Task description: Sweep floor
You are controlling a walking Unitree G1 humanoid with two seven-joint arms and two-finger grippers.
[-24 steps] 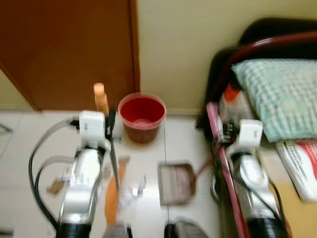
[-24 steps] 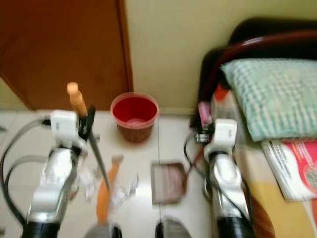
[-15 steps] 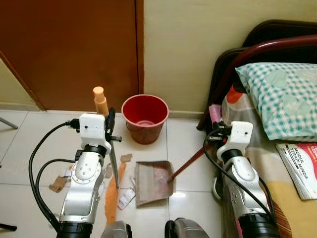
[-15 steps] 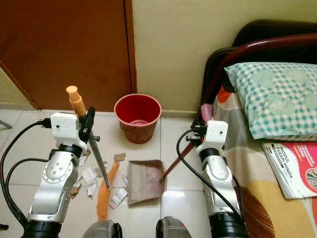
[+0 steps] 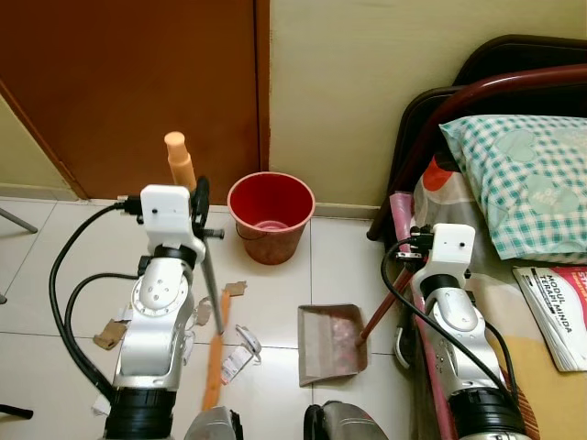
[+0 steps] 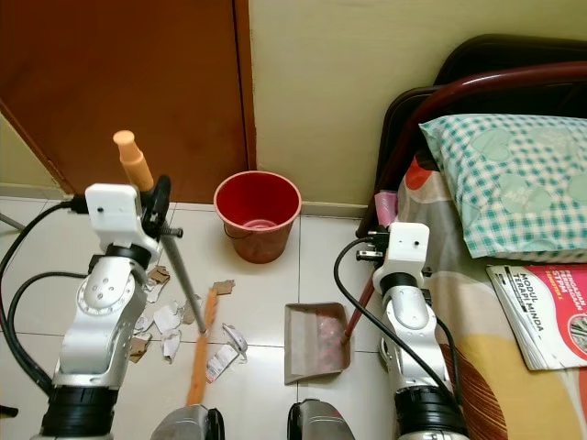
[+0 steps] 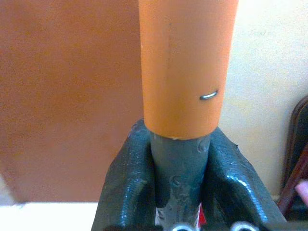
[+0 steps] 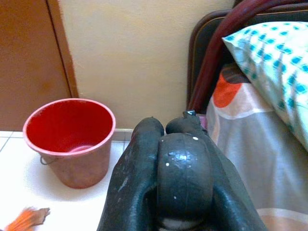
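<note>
- Left gripper [image 7: 179,178] is clamped on the broom [image 6: 174,266] shaft, orange handle end up, bristles on the tiles among scraps [image 6: 166,319].
- Right gripper [image 8: 179,159] is closed around the dustpan [image 5: 328,343] handle; the pan sits flat on the floor [image 5: 64,266] beside the bed [image 5: 514,174].
- Bucket [image 5: 271,215] stands by the wall, near the door [image 5: 128,82].

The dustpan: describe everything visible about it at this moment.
The dustpan is a flat, brownish-pink scoop, plastic by its look, lying on the white tiled floor near the robot's feet. A little pale debris sits inside. Its long dark-red handle rises at a slant toward the right gripper, which is shut on the handle's black end. It lies clear of the paper scraps and broom on the robot's left, nearer than the red bucket.
</note>
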